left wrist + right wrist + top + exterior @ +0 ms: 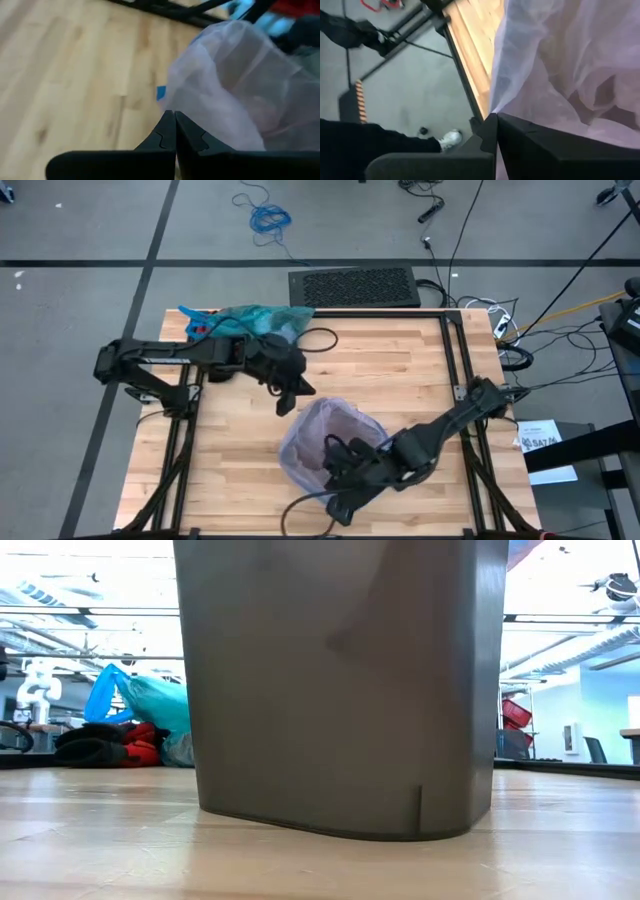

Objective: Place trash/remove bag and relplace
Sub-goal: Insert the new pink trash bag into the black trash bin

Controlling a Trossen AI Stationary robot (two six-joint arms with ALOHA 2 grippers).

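Pale wooden table (400, 380), smooth planks. Thin translucent pink plastic liner (330, 430), softly creased. Crinkly teal-green plastic bag (262, 319). Matt grey bin (340, 690).

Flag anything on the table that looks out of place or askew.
The teal-green bag lies crumpled at the table's far edge, beside red and blue items, not in the bin. The bin's pale pink liner sits loose and puffed at the rim, with the shut right end effector at its edge.
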